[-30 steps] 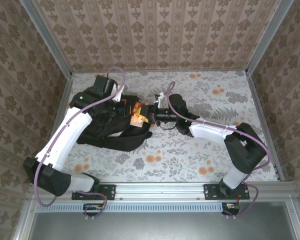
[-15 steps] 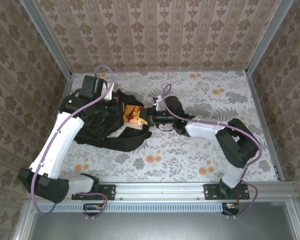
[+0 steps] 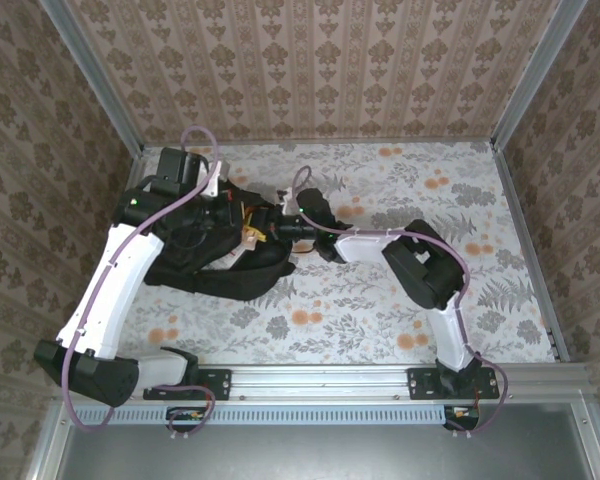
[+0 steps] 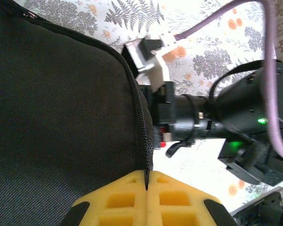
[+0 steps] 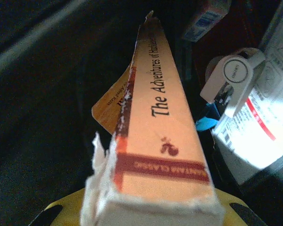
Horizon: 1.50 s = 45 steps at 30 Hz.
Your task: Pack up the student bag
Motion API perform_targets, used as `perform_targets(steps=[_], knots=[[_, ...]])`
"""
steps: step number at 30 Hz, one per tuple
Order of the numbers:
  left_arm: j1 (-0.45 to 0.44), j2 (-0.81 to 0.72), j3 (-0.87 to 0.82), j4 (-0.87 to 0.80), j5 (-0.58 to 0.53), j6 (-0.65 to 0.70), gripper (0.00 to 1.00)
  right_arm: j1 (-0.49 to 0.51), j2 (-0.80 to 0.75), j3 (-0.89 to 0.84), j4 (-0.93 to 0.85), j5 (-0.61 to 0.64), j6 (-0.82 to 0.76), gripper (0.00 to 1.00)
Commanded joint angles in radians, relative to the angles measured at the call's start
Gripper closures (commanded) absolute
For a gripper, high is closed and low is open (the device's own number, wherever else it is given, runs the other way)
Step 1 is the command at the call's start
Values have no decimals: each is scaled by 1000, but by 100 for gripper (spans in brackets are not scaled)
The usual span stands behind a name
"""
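The student bag (image 3: 205,262), a big black backpack, lies at the left of the table with its mouth facing right. My left gripper (image 3: 238,208) is shut on the bag's zipper edge (image 4: 142,127), yellow fingers (image 4: 122,197) pinching the rim and holding the mouth up. My right gripper (image 3: 272,228) reaches into that mouth, shut on an orange paperback book (image 5: 160,122) held spine up, with its far end inside the dark interior. In the top view only a sliver of the book (image 3: 252,236) shows at the opening.
Inside the bag, right of the book, lie a white stapler-like item (image 5: 231,77), a white sheet with a red stripe (image 5: 254,132), a small blue piece (image 5: 205,123) and a box (image 5: 208,13). The right arm's wrist (image 4: 203,123) sits close beside the held rim.
My right arm has pushed left, carrying the book from the bag's mouth into the bag. The left gripper has moved slightly back and left, keeping hold of the rim.
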Motion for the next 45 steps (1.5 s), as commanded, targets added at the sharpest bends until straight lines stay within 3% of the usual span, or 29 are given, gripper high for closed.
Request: perform_targets(steps=[1,3,7,11,16,26,32,39,45], knots=[[5,-31,52,5,45,-26,100,32,51,111,80,23,46,92],[8,-33,53,2,47,-28,100,49,78,162,53,24,38,82],[14,-41,53,0,37,-27,100,71,90,230,-73,38,-23,45],[31,-53,37,4,29,-30,100,65,-13,170,-275,132,-165,34],[45,-64,13,14,22,-38,100,56,-138,118,-541,195,-336,31],[12,-28,-39,68,48,-46,100,8,-417,-129,-645,246,-520,33],[-157,25,-81,99,-23,-49,100,-74,-601,-259,-798,444,-595,40],[-335,155,-74,145,-70,-57,100,-200,-656,-251,-933,497,-674,39],[-501,364,78,152,-74,-37,100,-277,-721,-300,-966,536,-680,37]])
